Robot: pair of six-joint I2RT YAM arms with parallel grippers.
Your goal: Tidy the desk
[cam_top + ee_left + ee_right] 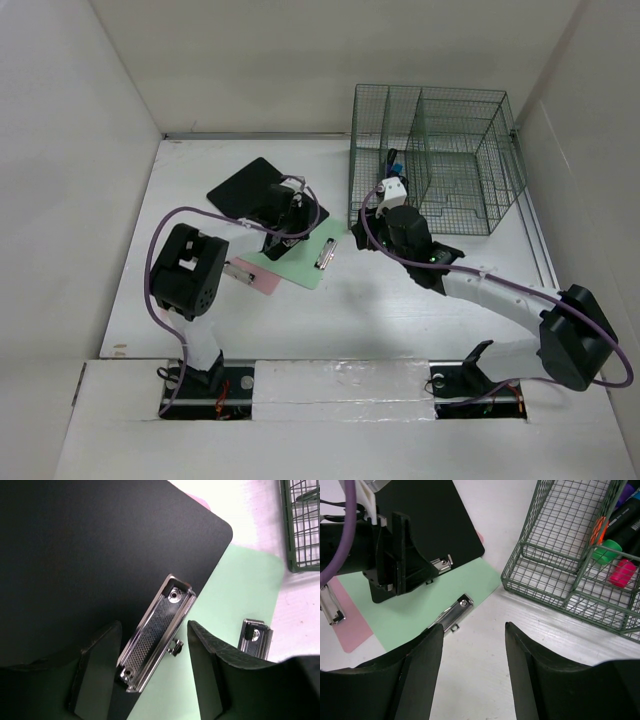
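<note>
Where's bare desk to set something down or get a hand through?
Free: near strip of the desk between the green clipboard and the arm bases; far-left corner behind the black clipboard. Crowded: the gap between the clipboards and the wire rack, filled by the right arm.

The desk (300, 320) is seen as a large, flat, matte-white rectangular top, laid level and closed in by pale walls (100, 150) on the left, far and right sides. Faint streaks are shown on its surface in the right wrist view. On its left-centre part three overlapping clipboards are borne: a black one (250, 185), a green one (300, 262) and a pink one (255, 277). A green wire rack (440, 150) is stood on its far right part.
</note>
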